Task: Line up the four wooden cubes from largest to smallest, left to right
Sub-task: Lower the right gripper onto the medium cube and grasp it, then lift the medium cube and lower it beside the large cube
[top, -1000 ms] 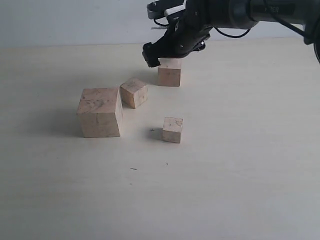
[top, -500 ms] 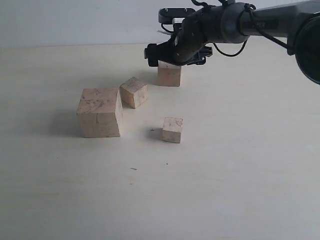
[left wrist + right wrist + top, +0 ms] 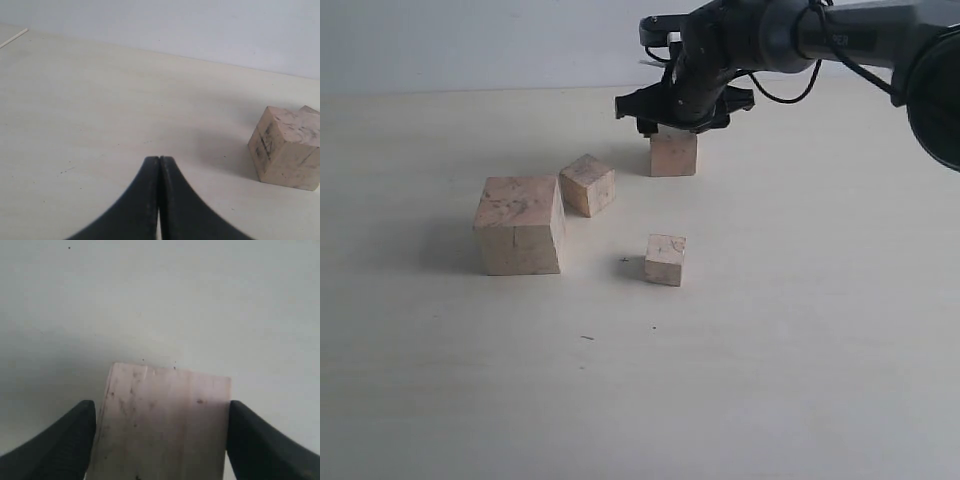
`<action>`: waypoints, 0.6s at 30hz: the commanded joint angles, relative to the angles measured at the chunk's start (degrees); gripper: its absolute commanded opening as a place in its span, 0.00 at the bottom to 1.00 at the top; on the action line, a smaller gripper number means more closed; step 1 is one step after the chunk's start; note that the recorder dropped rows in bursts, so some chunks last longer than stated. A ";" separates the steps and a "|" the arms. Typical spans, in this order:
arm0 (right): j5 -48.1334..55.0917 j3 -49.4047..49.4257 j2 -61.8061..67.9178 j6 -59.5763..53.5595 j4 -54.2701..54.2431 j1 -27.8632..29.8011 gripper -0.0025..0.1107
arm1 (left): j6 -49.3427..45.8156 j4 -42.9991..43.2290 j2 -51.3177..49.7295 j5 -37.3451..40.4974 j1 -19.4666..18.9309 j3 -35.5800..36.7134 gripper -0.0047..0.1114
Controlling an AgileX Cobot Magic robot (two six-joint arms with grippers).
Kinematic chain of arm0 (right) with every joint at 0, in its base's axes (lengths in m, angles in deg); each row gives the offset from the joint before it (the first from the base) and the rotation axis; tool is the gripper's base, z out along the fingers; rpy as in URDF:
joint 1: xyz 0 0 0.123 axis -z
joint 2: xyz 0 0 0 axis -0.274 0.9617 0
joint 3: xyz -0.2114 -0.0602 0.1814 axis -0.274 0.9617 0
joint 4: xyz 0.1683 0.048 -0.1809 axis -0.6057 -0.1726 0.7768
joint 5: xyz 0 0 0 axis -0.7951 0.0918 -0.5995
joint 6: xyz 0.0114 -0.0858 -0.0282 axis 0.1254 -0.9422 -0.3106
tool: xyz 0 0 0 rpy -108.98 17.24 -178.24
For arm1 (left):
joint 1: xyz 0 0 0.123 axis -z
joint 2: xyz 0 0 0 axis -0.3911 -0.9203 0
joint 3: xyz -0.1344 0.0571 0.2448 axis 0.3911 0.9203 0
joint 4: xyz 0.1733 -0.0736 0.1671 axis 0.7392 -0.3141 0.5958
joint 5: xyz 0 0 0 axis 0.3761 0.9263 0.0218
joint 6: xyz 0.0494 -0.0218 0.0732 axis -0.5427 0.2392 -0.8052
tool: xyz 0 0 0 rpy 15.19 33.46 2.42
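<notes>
The four wooden cubes were pale, unpainted blocks with faint grain, set loosely on the light table in the upper middle of the exterior view. The largest cube stood at centre left, square to the camera, its top mottled with darker smudges; the left wrist view showed the same block with thin dark scuffs on one face. Just beside it, up and to the right, sat the turned cube, rotated so that one corner faced the camera (whether the two touched could not be told). The smallest cube stood alone near the centre of the frame, well apart from the rest, with a small knot ring near the upper corner of its front face. The far cube sat at upper centre, directly below the right gripper.

That gripper gripped the far cube: in the right wrist view its dark fingers lay against opposite sides of the speckled block.

The left gripper held nothing, its two black jaws pressed together above bare table, and it did not show in the exterior view.
</notes>
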 commanded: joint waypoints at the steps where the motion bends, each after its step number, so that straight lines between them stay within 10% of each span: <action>1: 5.41 -0.08 -1.70 -5.52 1.31 0.17 0.02 | -0.17 0.06 0.27 -0.54 0.32 0.20 0.04; 8: 10.65 -0.08 -9.90 -23.48 -2.94 0.17 0.02 | -0.17 0.06 0.27 -0.54 0.32 0.20 0.04; 14: 25.64 0.62 -17.03 -79.08 -36.53 0.61 0.02 | -0.17 0.06 0.27 -0.54 0.32 0.20 0.04; 18: 28.29 5.34 -16.40 -96.08 -43.24 0.21 0.02 | -0.17 0.06 0.27 -0.54 0.32 0.20 0.04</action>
